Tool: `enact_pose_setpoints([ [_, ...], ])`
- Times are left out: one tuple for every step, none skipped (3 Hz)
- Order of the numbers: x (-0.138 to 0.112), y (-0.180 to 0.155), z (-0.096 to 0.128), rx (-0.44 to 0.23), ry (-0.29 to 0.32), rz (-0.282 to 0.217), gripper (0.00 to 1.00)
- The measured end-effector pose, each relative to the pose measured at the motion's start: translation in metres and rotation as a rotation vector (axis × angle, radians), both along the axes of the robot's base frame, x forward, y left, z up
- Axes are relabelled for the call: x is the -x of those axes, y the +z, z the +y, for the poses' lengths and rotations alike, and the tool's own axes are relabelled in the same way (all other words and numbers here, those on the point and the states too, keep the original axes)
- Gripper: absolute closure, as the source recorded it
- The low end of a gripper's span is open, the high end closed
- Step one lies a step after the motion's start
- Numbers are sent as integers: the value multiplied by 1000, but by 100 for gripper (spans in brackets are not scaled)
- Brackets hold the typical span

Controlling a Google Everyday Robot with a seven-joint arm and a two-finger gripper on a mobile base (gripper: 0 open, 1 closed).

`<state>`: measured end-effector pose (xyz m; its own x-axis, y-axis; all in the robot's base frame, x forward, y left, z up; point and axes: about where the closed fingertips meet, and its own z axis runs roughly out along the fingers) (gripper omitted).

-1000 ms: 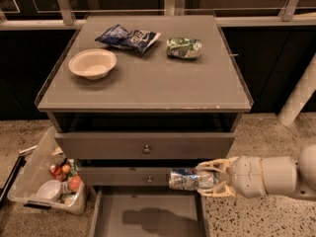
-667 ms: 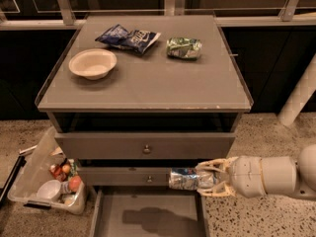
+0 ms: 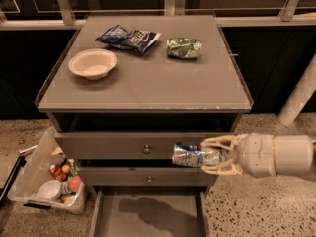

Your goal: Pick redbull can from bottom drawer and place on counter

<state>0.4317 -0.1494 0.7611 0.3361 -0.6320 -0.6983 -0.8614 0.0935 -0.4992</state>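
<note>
My gripper (image 3: 210,155) reaches in from the right and is shut on the redbull can (image 3: 190,155), a slim silver-and-blue can held lying sideways. It hangs in front of the two upper drawers, above the bottom drawer (image 3: 148,216), which is pulled open and shows a bare grey floor with a shadow on it. The counter (image 3: 148,80) lies above and behind the can.
On the counter stand a cream bowl (image 3: 93,63), a dark blue chip bag (image 3: 127,37) and a green-and-silver drink can (image 3: 183,48). A clear bin of rubbish (image 3: 47,179) sits on the floor at the left. A white post (image 3: 301,95) stands at the right.
The can and gripper have risen slightly in front of the upper drawers. Nothing else has moved.
</note>
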Motion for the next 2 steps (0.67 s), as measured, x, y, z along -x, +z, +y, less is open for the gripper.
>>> enact_pose_setpoints([
  [-21, 58, -4, 16, 1, -45, 100],
  [-39, 109, -7, 30, 2, -74, 100],
])
